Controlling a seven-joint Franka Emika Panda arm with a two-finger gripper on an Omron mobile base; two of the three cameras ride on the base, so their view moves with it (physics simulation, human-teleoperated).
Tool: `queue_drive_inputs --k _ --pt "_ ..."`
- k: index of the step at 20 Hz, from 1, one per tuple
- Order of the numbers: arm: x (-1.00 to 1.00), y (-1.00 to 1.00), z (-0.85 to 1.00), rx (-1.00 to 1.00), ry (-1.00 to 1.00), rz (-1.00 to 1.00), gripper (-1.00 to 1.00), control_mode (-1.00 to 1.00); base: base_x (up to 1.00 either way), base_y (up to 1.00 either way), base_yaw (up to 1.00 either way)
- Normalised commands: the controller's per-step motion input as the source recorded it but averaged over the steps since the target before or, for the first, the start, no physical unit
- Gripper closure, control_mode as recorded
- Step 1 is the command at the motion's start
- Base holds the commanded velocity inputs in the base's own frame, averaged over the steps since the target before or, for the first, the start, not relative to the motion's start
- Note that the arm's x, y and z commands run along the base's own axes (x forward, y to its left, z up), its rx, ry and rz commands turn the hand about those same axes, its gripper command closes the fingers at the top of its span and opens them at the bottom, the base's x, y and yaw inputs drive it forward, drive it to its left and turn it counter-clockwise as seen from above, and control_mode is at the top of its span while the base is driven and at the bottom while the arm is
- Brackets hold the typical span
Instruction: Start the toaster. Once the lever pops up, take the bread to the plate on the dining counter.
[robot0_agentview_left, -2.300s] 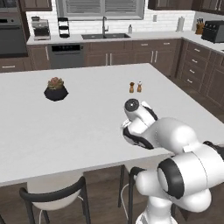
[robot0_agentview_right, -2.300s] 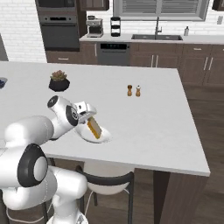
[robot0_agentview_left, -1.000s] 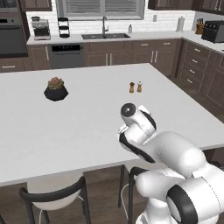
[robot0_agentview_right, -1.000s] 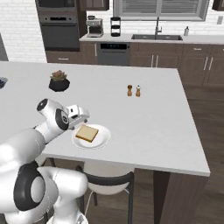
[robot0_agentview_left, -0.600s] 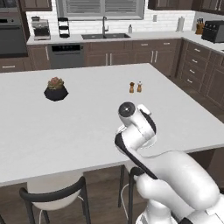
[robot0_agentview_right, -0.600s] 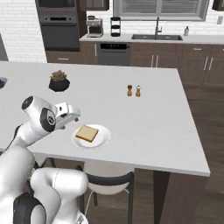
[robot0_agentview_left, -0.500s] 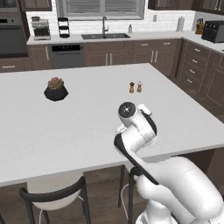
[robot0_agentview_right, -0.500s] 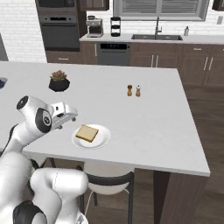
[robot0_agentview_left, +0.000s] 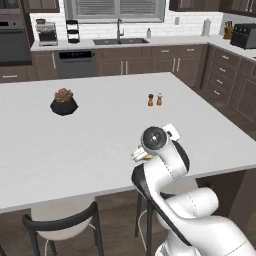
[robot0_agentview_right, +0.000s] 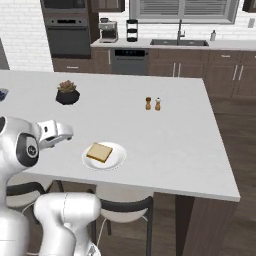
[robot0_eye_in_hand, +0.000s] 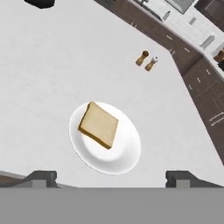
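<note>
Our hand (robot0_eye_in_hand: 109, 178) is spread wide and holds nothing, hovering above the near edge of the bench (robot0_agentview_right: 170, 145). The bread (robot0_agentview_right: 99, 152) lies flat on the plate (robot0_agentview_right: 118, 161) near that edge, so we judge the delivery done. It is a small golden slice with a darker crust, intact

Kitchen bkgd: white subway-tile wall (robot0_agentview_left: 190, 20) w/ blinded window (robot0_agentview_left: 114, 9) stood above dark wood cabinets (robot0_agentview_left: 150, 64). Sink (robot0_agentview_right: 179, 42), dishwasher (robot0_agentview_right: 129, 62), wall oven (robot0_agentview_right: 67, 34) and coffee maker (robot0_agentview_right: 108, 31) lined the rear run. Black-framed stools (robot0_agentview_left: 62, 229) sat on wood floor (robot0_agentview_right: 235, 235). Lighting was even.
</note>
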Motion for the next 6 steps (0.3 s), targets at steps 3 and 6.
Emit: queue_drive_inputs --k 3,6 --pt "-0.20 -0.03 0.38 0.12 -0.12 0.00 -1.00 -1.00 0.00 0.00 0.00" --pt "-0.04 -0.21 0.00 0.16 -0.02 0.00 -1.00 -1.00 0.00 0.00 0.00"
